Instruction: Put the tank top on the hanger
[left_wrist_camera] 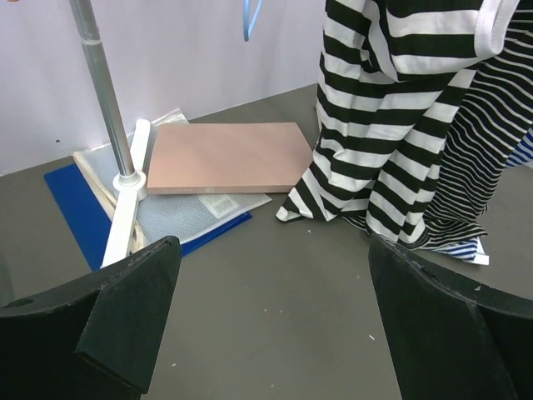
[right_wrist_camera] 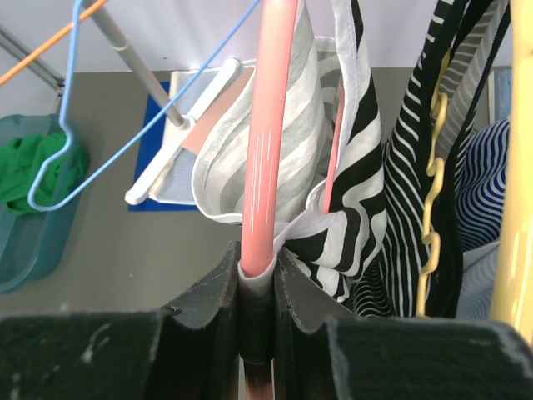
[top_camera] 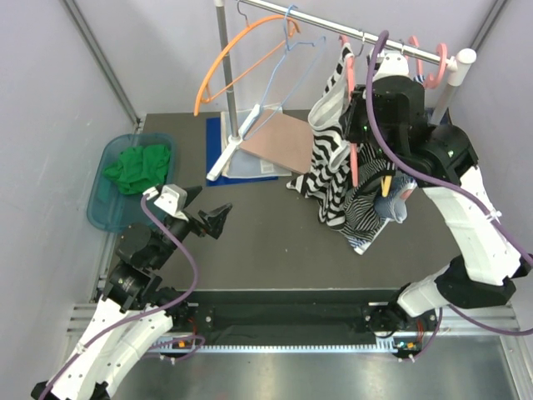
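The right gripper (right_wrist_camera: 256,265) is clamped on the thin salmon-pink plastic hanger (right_wrist_camera: 268,142), its two dark fingers pressing the bar from either side, up near the metal clothes rail (top_camera: 325,23). The soft tank top with wide black-and-white stripes and white edging (top_camera: 330,150) hangs on that hanger with its fabric gathered around the pink bar (the wrist view shows white edging bunched right at the fingertips). Its hem trails down to touch the dark grey table (top_camera: 266,250). Just beside it hangs a dark narrow-striped garment (top_camera: 366,204). The left gripper (top_camera: 218,218) hovers high over the table, well apart from the top, jaws spread wide and holding nothing.
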Robot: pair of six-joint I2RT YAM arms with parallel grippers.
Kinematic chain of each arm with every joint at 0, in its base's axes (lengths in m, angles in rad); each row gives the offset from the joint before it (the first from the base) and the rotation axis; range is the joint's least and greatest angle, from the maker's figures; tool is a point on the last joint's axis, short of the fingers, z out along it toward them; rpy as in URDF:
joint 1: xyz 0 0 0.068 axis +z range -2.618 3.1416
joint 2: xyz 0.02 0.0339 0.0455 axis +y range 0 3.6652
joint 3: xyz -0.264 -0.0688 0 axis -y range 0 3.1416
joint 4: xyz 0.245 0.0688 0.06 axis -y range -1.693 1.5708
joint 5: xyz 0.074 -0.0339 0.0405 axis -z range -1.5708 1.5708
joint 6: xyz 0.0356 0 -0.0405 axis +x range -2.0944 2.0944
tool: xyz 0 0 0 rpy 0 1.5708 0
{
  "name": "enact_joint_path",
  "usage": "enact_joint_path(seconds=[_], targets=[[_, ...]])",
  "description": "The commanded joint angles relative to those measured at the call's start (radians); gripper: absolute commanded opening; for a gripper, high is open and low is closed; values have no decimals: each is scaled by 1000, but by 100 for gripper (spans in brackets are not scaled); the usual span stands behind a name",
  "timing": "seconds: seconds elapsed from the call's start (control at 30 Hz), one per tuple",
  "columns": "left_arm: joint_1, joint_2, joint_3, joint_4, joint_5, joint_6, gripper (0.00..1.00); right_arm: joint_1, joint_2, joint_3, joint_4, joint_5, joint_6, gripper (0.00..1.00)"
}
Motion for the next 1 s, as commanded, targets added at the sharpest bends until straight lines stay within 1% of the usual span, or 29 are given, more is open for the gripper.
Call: enact_joint_path(seconds=[0.0, 0.2, 0.47, 0.53, 0.67, 0.97], targets=[[-5, -9, -1, 34, -11, 12, 99, -54, -5, 10, 94, -60, -19, 0], [-9, -15, -1, 34, -11, 14, 99, -89, -13, -40, 114, -92, -11, 0], [-12, -24, -4, 31, -12, 14, 99, -114, -53, -125, 131, -98, 7, 0], [-15, -24, -4, 33, -17, 14, 99, -115, -59, -119, 132, -100, 6, 0], [-15, -24, -4, 33, -17, 16, 99, -114, -60, -53, 109, -130, 1, 0], [-16, -15, -6, 33, -21, 17, 99, -110, -103, -40, 103, -132, -19, 0]])
